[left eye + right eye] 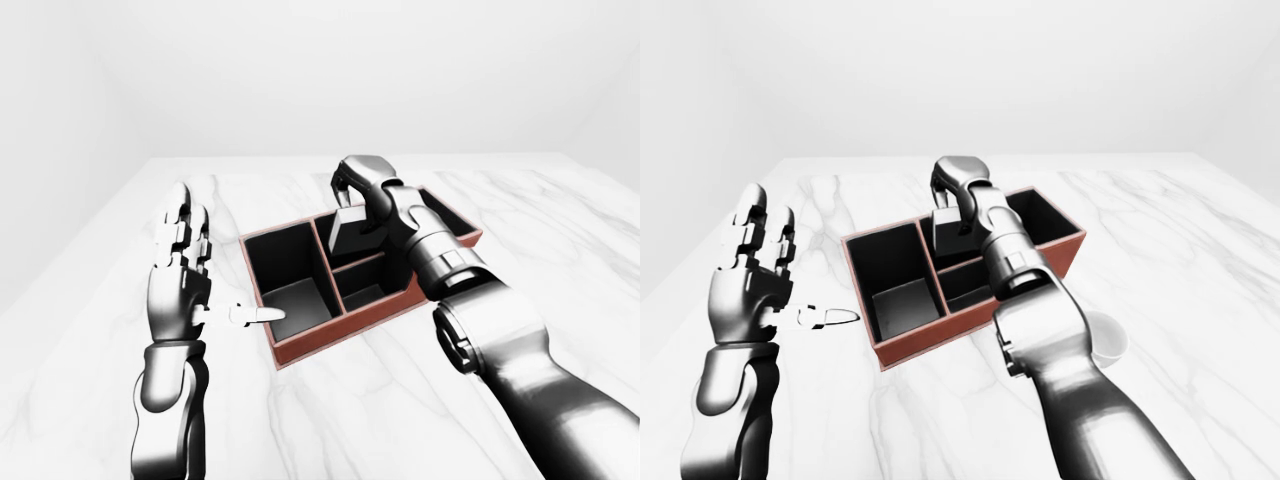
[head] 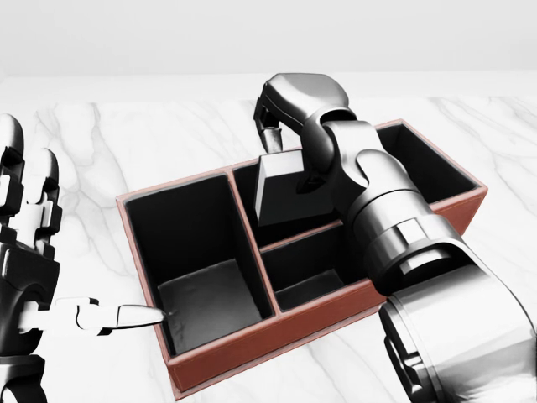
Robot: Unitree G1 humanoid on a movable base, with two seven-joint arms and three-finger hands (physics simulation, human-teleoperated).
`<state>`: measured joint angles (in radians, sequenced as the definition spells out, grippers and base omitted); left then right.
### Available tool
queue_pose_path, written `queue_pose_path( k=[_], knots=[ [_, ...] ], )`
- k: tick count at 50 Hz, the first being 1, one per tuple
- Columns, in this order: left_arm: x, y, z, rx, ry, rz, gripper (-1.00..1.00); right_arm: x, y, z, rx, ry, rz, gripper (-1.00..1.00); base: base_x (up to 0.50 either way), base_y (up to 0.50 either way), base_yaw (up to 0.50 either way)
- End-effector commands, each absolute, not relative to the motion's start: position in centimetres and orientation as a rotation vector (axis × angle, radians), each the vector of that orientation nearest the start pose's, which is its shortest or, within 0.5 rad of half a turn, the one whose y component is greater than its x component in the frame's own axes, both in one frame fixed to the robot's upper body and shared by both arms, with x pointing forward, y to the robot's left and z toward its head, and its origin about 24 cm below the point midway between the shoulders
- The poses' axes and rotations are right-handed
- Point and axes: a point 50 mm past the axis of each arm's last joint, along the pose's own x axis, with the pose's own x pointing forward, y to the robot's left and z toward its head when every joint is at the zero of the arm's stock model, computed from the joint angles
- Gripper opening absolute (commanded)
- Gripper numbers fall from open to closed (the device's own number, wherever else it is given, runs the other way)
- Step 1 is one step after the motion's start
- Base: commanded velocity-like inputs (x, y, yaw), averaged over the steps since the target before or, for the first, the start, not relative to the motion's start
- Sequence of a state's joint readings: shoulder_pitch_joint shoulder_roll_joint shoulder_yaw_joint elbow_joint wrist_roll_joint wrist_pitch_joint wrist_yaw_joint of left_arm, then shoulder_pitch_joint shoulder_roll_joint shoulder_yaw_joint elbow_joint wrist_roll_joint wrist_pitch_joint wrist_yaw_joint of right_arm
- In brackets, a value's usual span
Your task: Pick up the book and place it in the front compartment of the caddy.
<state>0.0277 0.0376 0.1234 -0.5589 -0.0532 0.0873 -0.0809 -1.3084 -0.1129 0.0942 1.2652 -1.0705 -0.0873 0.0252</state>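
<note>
— Far left of the head view?

— Left hand (image 2: 29,252), fingers upright and spread wide, holding nothing. Thumb (image 2: 126,316) stuck out sideways, tip reaching to the left wall of the caddy (image 2: 252,344), just over the rim; cannot tell whether touching.

— Underneath?

— White marble table (image 2: 126,143), grey veins, filling most of every view.

— Next to the right?

— Reddish-brown caddy, dark inside, set at a slant on the table. One long compartment (image 2: 197,260) on the left side of the head view, with nothing in it. Beside it, two smaller ones split by a low divider: upper (image 2: 252,180) and lower (image 2: 306,273). Farther right, one more compartment (image 2: 428,164), partly hidden behind the arm.

— And the book?

— Book (image 2: 281,189), grey, hanging upright and slightly tilted over the upper small compartment, lower edge down around the level of the divider. Cannot tell whether resting on the floor of the compartment.

— Held how?

— Right hand (image 2: 289,109) arched above, fingers closed on the top edge of the book. Right forearm (image 2: 394,210) running down toward the bottom right corner of the head view, crossing over the caddy's right part.

— Anything farther right?

— In the right-eye view, a white round object (image 1: 1108,338) on the table just below the caddy's right end, half behind the arm; too hidden to name for sure.
</note>
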Motion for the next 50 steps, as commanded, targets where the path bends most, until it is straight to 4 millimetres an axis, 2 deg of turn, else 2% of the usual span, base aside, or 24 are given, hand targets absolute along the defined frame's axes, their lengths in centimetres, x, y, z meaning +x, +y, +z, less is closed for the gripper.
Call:
queue_pose_path(
  k=[1, 50],
  knots=[
    [22.3, 17.6, 15.5, 0.036, -0.447, 0.022, 1.00, 42.7, -7.4, 20.6, -1.365, -0.225, 0.197, -1.00, 0.00, 0.00, 0.00],
    [22.5, 17.6, 15.4, 0.034, -0.441, 0.021, 1.00, 42.3, -7.4, 18.3, -1.383, -0.230, 0.167, -1.00, 0.00, 0.00, 0.00]
  ],
)
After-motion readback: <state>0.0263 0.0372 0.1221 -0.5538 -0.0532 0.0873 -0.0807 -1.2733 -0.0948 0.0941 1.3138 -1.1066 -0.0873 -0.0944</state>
